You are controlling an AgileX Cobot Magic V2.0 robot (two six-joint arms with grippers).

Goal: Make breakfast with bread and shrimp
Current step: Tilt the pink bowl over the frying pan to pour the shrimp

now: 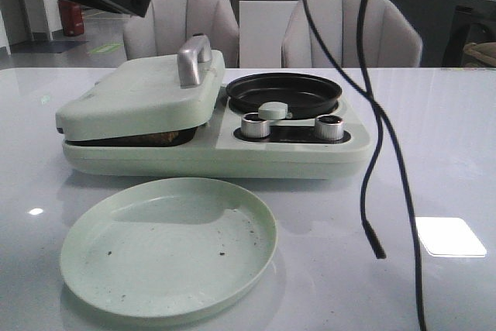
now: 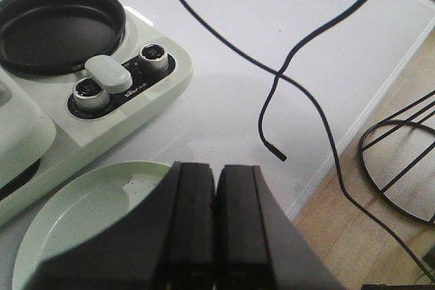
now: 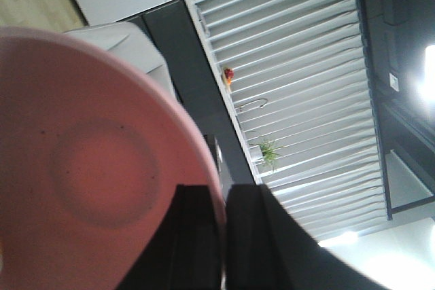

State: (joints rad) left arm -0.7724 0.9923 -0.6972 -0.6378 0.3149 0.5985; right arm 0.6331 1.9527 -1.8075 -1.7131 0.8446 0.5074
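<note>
Green plate: nearest item on the table; empty apart from dark crumbs.
Left tool: nearly closed, with a small gap between the fingers; hovers over the plate's rim, at about 5 o'clock of the appliance.
Loose cable: hangs across the scene at 3 o'clock of the plate, its free end just above the table.
Breakfast maker: pale green, at 12 o'clock of the plate; press lid lowered but slightly ajar, two silver knobs on its front, black round pan empty behind them.
Bread: only a brown edge shows in the gap under the lid; probably the slices, not certain.
Shrimp: only an orange sliver shows on the pink plate, at the left edge of the right wrist view.
Right tool: grasping the rim of a pink plate, tipped up and held out of the front view.
Risk: the dangling cable could snag an arm or drag across the pan; the tilted pink plate could spill the shrimp short of the pan.
</note>
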